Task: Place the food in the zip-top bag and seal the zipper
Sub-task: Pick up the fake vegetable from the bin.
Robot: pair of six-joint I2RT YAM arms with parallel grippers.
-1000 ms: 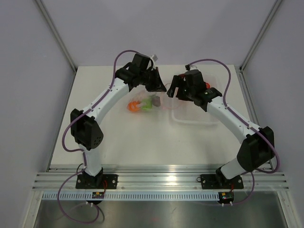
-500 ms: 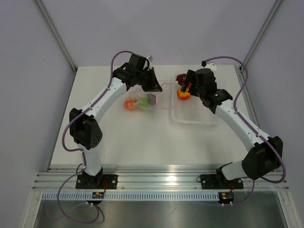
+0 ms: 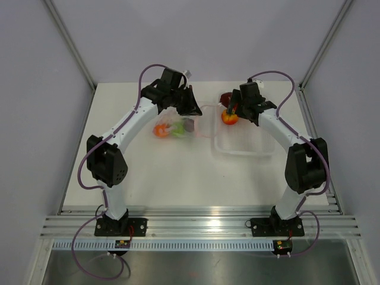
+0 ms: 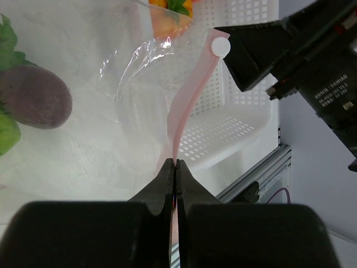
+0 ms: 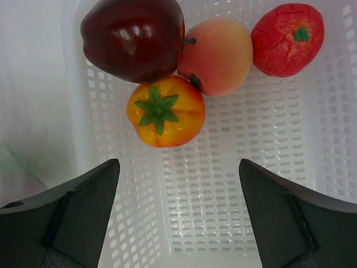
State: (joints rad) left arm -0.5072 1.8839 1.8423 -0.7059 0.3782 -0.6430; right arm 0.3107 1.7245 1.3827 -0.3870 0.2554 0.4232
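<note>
The zip-top bag [image 4: 106, 128] is thin, crinkly clear film lying on the table right next to the perforated plastic tray [image 5: 223, 212]. There's a matte purple piece [image 4: 33, 97] and green bits [image 4: 6, 134] inside it. The left gripper [image 4: 174, 167] is clamped tight on the smooth pink zipper [image 4: 192, 95]. The right gripper [image 5: 178, 173] hangs wide open over the tray's glossy dark red apple [image 5: 134, 39], peach [image 5: 220, 56], red fruit [image 5: 287, 39] and orange-yellow fruit [image 5: 165, 111].

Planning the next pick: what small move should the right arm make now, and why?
Probably lower the open right claw onto the orange-yellow fruit and close: it sits roughly centred below in the perforated tray, and the left claw holds the zipper.
</note>
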